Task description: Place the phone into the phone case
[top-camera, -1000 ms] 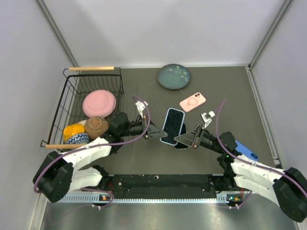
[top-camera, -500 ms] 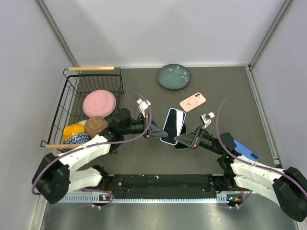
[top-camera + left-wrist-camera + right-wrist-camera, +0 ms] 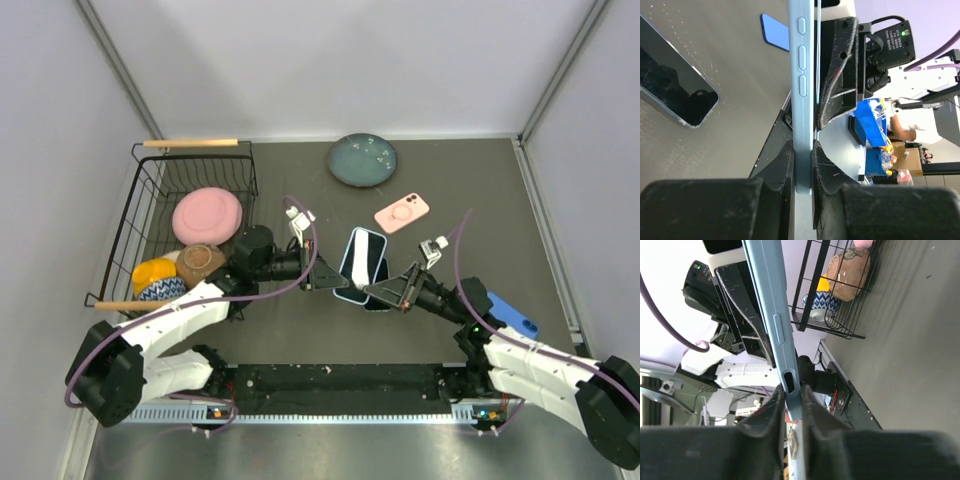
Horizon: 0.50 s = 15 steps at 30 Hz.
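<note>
Phone [image 3: 360, 262], black screen up and rimmed in light blue, was held flat over the middle of the tabletop [image 3: 300, 190], gripped from both sides. The left gripper [image 3: 803, 165] was closed on its left long edge, fingers [image 3: 782, 167] pressed to the front and back. From the left wrist, three raised side buttons showed along that light blue edge. The right gripper [image 3: 790, 395] was pinched tight on the opposite edge near the phone's near end. From the right wrist, a long side button and a small slot showed just above its fingertips [image 3: 771, 407]. The two grippers faced each other with only the phone between them.

A second phone [image 3: 675, 85], dark-screened with a clear rim, lay flat on the tabletop just below and to the right of the held one, partly hidden by it from above.

A pink case [image 3: 402, 212] lay camera hole up, a little toward the far edge from the phone. A teal plate [image 3: 362, 160] sat near the far edge. A flat blue slab [image 3: 513, 313] lay near the right edge beside the right arm; whether it was a case or a phone could not be told.

A wire basket [image 3: 150, 200] with wooden handles stood along the left edge. It held a pink plate [image 3: 207, 215], a brown bowl [image 3: 200, 265], a yellow item [image 3: 153, 272] and a blue patterned bowl [image 3: 160, 290].
</note>
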Motion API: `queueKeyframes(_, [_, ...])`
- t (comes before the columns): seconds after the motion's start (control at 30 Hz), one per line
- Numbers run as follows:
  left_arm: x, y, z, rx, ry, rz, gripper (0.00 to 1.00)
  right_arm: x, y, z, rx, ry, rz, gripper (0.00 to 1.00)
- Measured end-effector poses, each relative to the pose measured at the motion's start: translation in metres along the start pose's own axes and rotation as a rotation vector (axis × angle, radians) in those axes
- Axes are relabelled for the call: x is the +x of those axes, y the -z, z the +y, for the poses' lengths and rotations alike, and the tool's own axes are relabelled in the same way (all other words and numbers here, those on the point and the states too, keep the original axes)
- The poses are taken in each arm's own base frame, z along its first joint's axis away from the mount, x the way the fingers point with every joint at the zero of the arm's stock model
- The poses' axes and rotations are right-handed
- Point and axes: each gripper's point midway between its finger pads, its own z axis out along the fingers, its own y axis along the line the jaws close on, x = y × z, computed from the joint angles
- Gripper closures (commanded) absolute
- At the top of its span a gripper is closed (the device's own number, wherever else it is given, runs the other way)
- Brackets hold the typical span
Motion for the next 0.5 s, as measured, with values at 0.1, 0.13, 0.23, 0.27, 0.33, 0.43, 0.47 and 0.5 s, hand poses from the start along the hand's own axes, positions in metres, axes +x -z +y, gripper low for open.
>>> queueKeyframes(0.1, [0.001,0.000,-0.001,0.004,-0.002,0.005,1.00,-0.001,0.001,0.001,0.008,0.021,-0.005,0.61])
queueKeyframes(0.13, [0.001,0.000,-0.001,0.003,0.002,0.005,1.00,-0.003,0.001,0.003,0.004,0.030,-0.015,0.60])
queueKeyframes(0.23, [0.002,0.002,-0.003,0.007,0.020,0.008,1.00,-0.008,0.004,0.011,-0.014,0.073,-0.045,0.55])
queueKeyframes(0.27, [0.002,0.002,-0.004,0.010,0.025,0.008,1.00,-0.010,0.004,0.013,-0.016,0.083,-0.051,0.52])
queueKeyframes(0.33, [0.005,0.005,-0.007,0.023,0.039,0.014,1.00,-0.014,0.004,0.019,-0.026,0.111,-0.068,0.48])
queueKeyframes(0.43, [0.011,0.007,-0.010,0.040,0.069,0.026,1.00,-0.018,0.002,0.023,-0.027,0.150,-0.082,0.43])
queueKeyframes(0.47, [0.012,0.008,-0.010,0.044,0.076,0.031,1.00,-0.020,0.001,0.024,-0.028,0.160,-0.088,0.42])
queueKeyframes(0.5, [0.014,0.008,-0.011,0.048,0.084,0.036,1.00,-0.021,0.001,0.025,-0.029,0.173,-0.093,0.42])
